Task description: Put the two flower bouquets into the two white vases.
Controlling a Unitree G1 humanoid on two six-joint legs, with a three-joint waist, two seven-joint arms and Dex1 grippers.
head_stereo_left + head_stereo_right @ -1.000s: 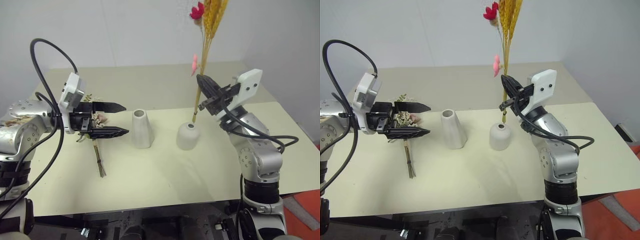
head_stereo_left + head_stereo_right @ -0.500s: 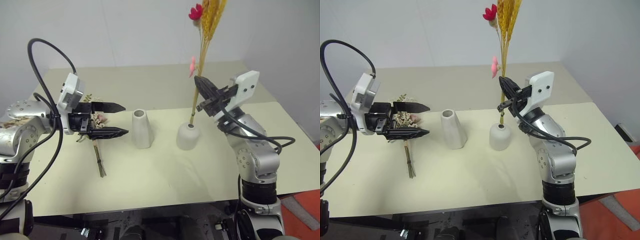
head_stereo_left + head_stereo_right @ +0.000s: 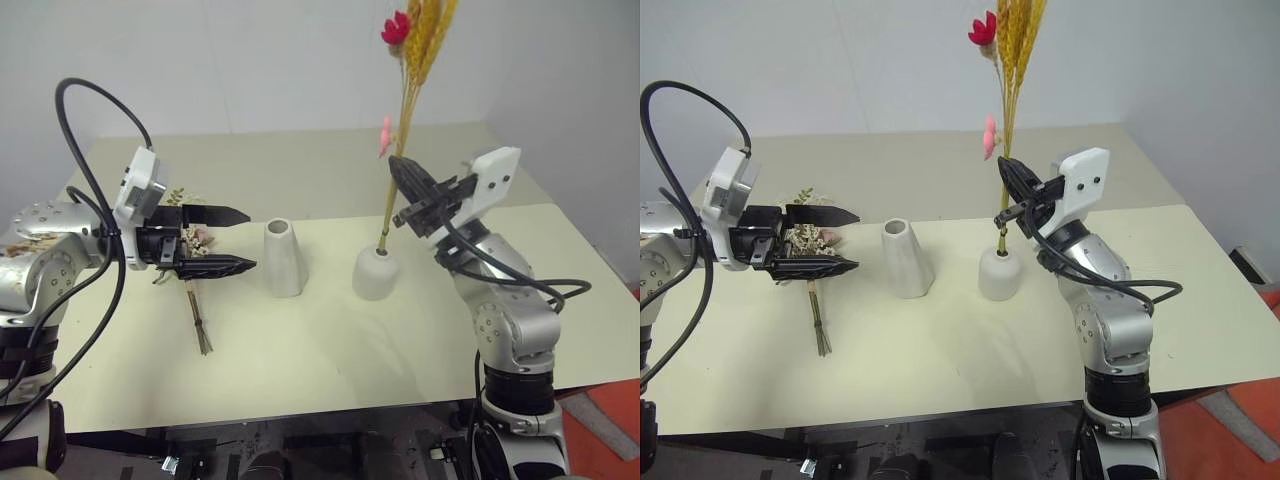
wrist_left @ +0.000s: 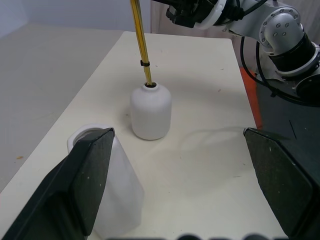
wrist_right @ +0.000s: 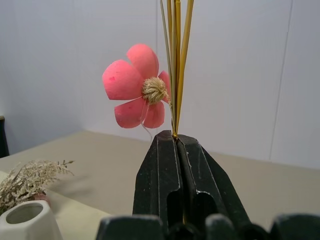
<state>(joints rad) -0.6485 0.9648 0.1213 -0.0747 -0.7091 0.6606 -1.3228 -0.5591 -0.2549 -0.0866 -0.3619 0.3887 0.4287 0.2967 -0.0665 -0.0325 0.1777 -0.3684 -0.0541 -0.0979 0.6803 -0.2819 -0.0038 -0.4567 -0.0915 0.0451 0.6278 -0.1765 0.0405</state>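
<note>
Under the right gripper sits the short round vase on the table. The golden wheat spray stands almost straight up, and the bottom of its stems goes into the little mouth of this vase. The right gripper's two black fingers are squeezed together on the stems, a bit above the vase. A pink flower sticks out just above the fingers, and a red flower is up near the golden tops.

Beside the short vase, on the side toward the left gripper, stands the tall cone vase. You can see into its open mouth, and no flowers are in it.

The left gripper hangs just beside the tall vase with its fingers spread wide apart, holding nothing. Right below and behind it, the bushy bunch of flowers lies flat on the table, with its stems pointing toward the near edge.
</note>
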